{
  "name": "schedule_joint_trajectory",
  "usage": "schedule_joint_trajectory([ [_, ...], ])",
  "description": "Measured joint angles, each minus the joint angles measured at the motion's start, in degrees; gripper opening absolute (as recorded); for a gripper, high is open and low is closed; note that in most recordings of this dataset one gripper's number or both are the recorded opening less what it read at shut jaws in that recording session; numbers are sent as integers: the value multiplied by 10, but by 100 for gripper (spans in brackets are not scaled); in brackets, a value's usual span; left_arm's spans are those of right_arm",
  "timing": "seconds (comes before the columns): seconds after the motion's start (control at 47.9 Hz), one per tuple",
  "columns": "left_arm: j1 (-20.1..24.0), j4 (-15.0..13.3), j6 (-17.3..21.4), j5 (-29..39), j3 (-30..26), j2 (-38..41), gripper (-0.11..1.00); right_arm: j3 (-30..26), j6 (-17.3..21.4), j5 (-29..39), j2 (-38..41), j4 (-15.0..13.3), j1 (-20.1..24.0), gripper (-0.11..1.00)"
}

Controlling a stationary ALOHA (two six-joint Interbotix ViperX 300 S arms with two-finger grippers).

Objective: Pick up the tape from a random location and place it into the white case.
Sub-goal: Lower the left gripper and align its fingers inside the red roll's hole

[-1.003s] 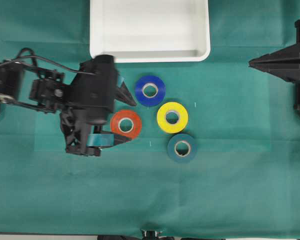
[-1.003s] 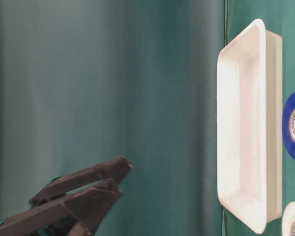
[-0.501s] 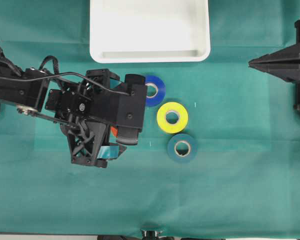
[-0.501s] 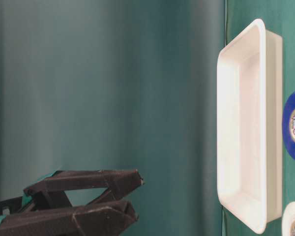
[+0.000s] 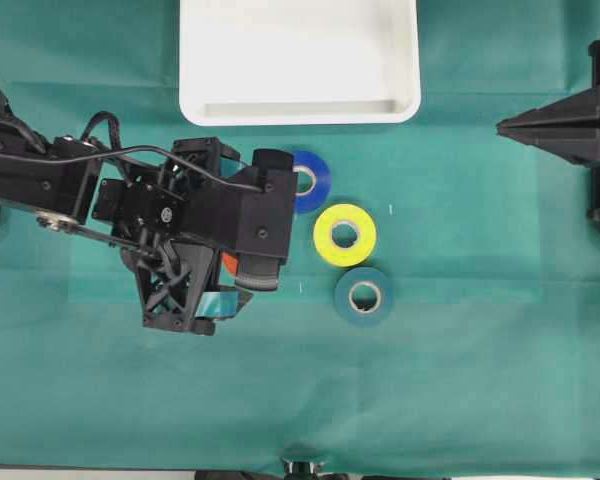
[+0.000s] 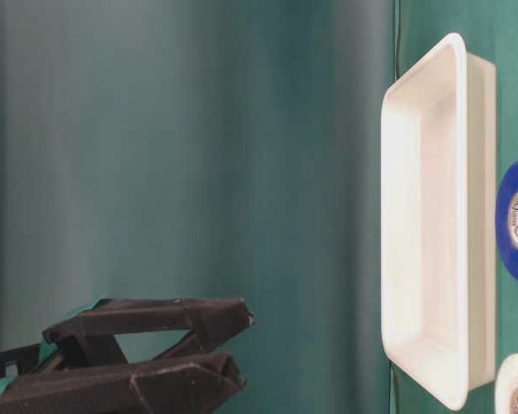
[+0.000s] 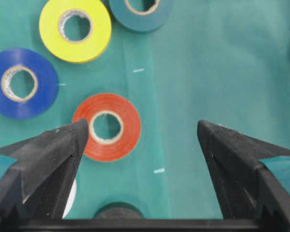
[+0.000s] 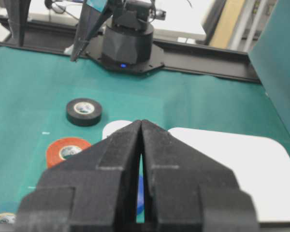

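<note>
The green cloth on your table (image 5: 460, 380) carries six rolls lying flat, and the white case (image 5: 195, 60) at the far edge has nothing in it, so no part of the job is done yet. The tape (image 7: 107, 126), the orange-red roll, lies on the cloth just beside the blue roll (image 7: 20, 82) and near the yellow roll (image 7: 75, 29). Your left gripper (image 7: 142, 137) hangs over it with jaws spread wide, holding nothing; the roll sits nearer one jaw than centred. You have the grasp, lift and carry ahead. Your right gripper (image 8: 142, 126) is parked well off, pressed closed and empty.
</note>
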Motion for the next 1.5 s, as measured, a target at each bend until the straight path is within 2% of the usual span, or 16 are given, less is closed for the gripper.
schedule_joint_trajectory([
  [0.292, 0, 1, 0, -6, 4, 1, 95, 0, -1, 0, 0, 0, 0, 0],
  [0.647, 0, 2, -1, -95, 83, 6, 95, -1, 0, 0, 1, 0, 0, 0],
  [0.856, 0, 2, -11, -134, 121, 40, 95, -1, 0, 0, 1, 0, 0, 0],
  [1.086, -3, 1, -39, -171, 144, 61, 95, -1, 0, 1, 3, 0, 1, 0],
  [1.274, -4, 2, -40, -207, 166, 65, 95, -1, 0, 0, 4, 0, 1, 0],
  [1.504, -4, 1, -40, -219, 172, 83, 95, -1, 0, 1, 6, 0, 1, 0],
])
